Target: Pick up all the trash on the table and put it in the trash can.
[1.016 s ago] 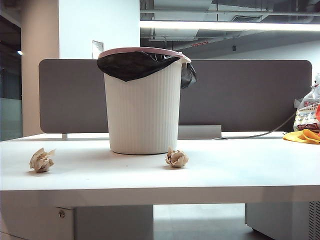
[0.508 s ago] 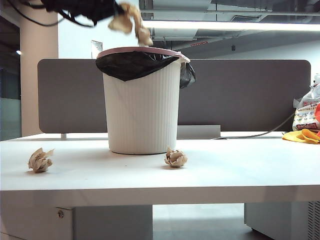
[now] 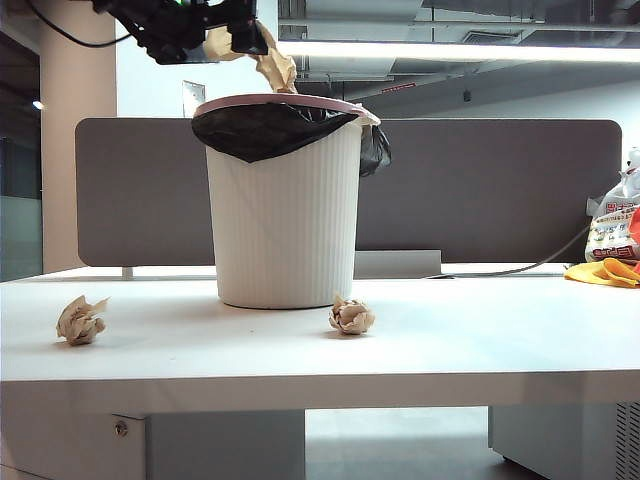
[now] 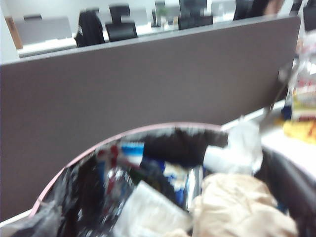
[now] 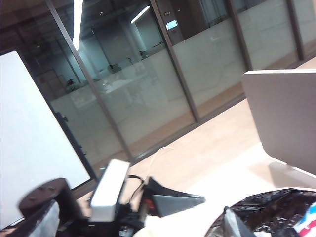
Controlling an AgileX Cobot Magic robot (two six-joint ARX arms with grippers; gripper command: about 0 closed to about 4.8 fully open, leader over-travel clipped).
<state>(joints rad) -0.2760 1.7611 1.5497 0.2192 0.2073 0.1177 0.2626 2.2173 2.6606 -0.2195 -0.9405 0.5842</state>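
Three wads of trash in all. First wad (image 3: 268, 58) right above the pink rim of the trash can (image 3: 285, 220), at the tip of the left gripper (image 3: 238, 30), up over the trash can's left edge; fingers hidden by paper, apart or clamped impossible to tell. Second wad (image 3: 352, 316) on the table (image 3: 480, 340), just before the trash can's base, rightward. Third wad (image 3: 82, 320) on the table too, well left of the trash can. Right gripper out of the exterior view, fingers wide apart.

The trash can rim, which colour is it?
Pink, on the trash can; clearest in the exterior view.
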